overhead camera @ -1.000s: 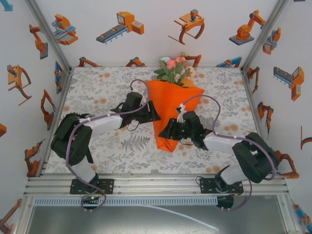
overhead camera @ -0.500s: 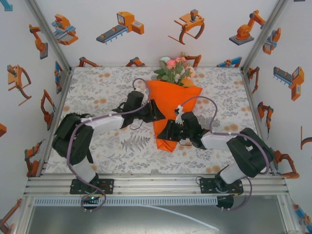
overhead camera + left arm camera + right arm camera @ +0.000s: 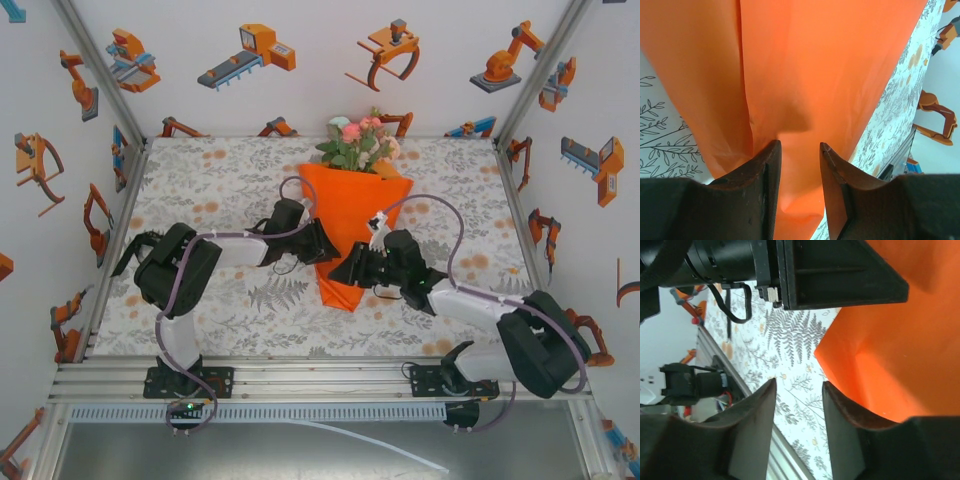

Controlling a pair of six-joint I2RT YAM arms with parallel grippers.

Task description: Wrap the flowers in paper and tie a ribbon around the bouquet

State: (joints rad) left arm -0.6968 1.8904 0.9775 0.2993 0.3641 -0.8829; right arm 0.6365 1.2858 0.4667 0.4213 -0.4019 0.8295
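**Paper-wrapped bouquet flanked by both grippers at mid-table**
The bouquet (image 3: pixel 350 225) is laid on the floral tablecloth (image 3: pixel 200 190), its flowers (image 3: pixel 357 143) toward the far wall. The left gripper (image 3: pixel 800 146) is set against the cone's left edge, jaws narrowly parted, nothing clamped. The right gripper (image 3: pixel 798 385) is parted likewise, just beside the lower right edge, over bare cloth. If the jaws are closed off the overlap, the paper could be creased or sprung open.

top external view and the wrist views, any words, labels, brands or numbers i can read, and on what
None can be read. The wall stickers are wordless robot pictures, the orange paper is plain, and the tablecloth carries only a leaf print.
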